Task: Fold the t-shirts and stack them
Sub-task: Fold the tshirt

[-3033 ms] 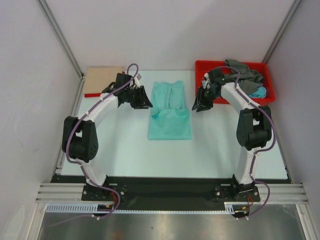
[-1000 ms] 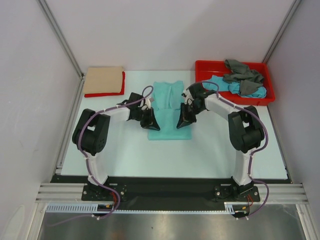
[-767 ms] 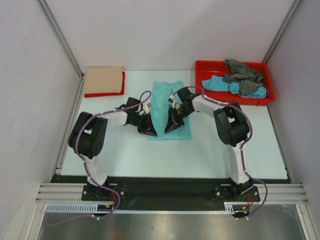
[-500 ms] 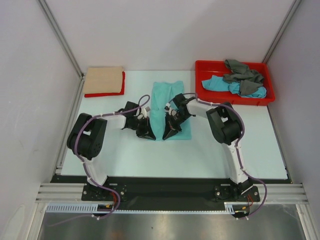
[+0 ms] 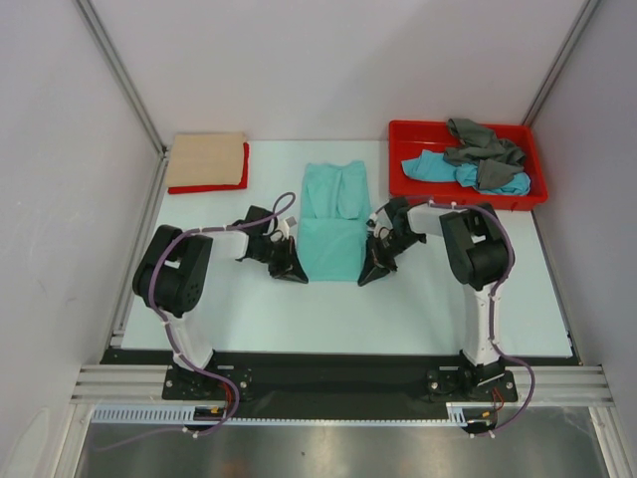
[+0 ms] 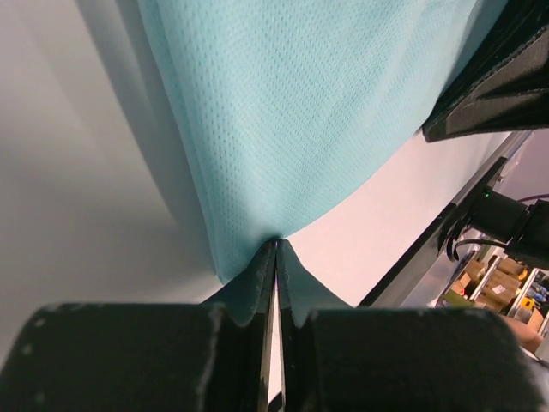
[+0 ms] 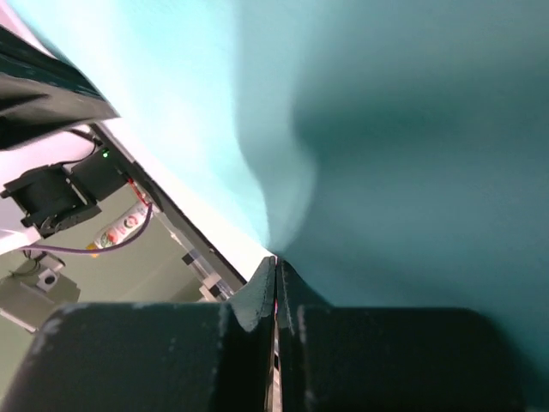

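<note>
Both grippers sit at the near hem of the mint shirt [image 5: 334, 234]. The left gripper [image 5: 290, 267] is pressing, shut and empty, near its near-left corner and the right gripper [image 5: 372, 271] near its near-right corner; each wrist view shows closed jaws resting on the cloth, with none between them. The mint shirt lies flat as a long strip on the table [image 5: 428, 299], running away from the arms.

The step in hand looks like smoothing the near half flat with closed grippers. To fold it afterwards, grip and lift both corners together, only just clear of the table. Hold the hem taut and level between them, and carry it straight toward the collar end so the edges land square. If one side leads, the fold will likely skew. Let go only once the cloth rests.

Far-left of the mint shirt, a beige shirt [image 5: 204, 159] lies folded on a red shirt [image 5: 209, 187]: your stack. Far-right of it, the tray [image 5: 413, 126] holds the grey shirt [image 5: 483, 144] and turquoise shirt [image 5: 433, 167], both crumpled.
</note>
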`<move>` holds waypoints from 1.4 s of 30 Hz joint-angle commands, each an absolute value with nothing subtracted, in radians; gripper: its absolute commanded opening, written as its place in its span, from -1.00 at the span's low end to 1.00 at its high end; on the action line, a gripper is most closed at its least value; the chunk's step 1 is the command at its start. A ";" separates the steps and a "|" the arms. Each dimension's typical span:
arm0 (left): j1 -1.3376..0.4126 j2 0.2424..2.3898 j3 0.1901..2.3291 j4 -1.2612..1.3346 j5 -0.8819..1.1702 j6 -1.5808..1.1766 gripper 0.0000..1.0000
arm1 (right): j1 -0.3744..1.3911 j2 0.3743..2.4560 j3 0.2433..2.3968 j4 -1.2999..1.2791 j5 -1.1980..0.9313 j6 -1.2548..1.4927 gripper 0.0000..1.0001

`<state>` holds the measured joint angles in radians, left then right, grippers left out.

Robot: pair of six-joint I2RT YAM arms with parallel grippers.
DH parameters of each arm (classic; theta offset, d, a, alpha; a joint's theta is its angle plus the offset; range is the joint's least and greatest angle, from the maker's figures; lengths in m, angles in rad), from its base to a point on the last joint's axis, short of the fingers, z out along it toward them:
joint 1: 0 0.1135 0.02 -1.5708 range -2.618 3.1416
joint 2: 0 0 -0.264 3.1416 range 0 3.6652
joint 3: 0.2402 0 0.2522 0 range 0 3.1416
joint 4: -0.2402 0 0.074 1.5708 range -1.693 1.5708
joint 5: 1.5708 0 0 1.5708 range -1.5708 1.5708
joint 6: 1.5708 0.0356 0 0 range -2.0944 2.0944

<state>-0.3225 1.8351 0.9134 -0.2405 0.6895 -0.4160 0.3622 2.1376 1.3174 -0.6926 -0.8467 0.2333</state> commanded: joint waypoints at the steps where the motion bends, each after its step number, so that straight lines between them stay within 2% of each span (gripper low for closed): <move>1: -0.305 1.862 0.887 -0.253 0.629 -0.348 -0.87 | 0.301 2.074 1.249 -0.718 -0.747 0.204 -1.00; 7: -0.301 1.835 0.854 -0.261 0.623 -0.336 -0.88 | 0.187 1.979 1.151 -0.704 -0.672 0.244 -0.99; 9: -0.301 1.816 0.851 -0.273 0.624 -0.331 -0.85 | 0.160 1.934 1.118 -0.701 -0.654 0.258 -0.93; 11: -0.301 1.761 0.853 -0.302 0.629 -0.327 -0.66 | 0.134 1.899 1.105 -0.704 -0.646 0.268 -0.85; 12: -0.301 1.738 0.853 -0.314 0.629 -0.325 -0.58 | 0.130 1.869 1.095 -0.704 -0.646 0.270 -0.74; 14: -0.301 1.666 0.853 -0.350 0.620 -0.327 -0.27 | 0.130 1.839 1.083 -0.690 -0.658 0.284 -0.60; 15: -0.301 1.645 0.856 -0.362 0.605 -0.327 -0.15 | 0.130 1.823 1.062 -0.677 -0.698 0.291 -0.43; 16: -0.299 1.619 0.857 -0.379 0.601 -0.328 -0.01 | 0.132 1.816 1.052 -0.637 -0.713 0.314 -0.34; 18: -0.292 1.609 0.856 -0.383 0.598 -0.337 0.07 | 0.136 1.815 1.028 -0.589 -0.757 0.343 -0.11; 20: -0.269 1.614 0.850 -0.365 0.598 -0.359 0.13 | 0.143 1.827 1.011 -0.531 -0.779 0.382 -0.07; 26: -0.224 1.707 0.856 -0.314 0.646 -0.431 0.18 | 0.173 1.871 1.014 -0.443 -0.778 0.451 -0.03; 33: -0.225 1.773 0.845 -0.282 0.627 -0.537 0.06 | 0.190 1.888 1.019 -0.410 -0.762 0.499 -0.07; 42: -0.229 1.798 0.785 -0.226 0.568 -0.672 0.07 | 0.201 1.878 1.003 -0.416 -0.729 0.495 -0.10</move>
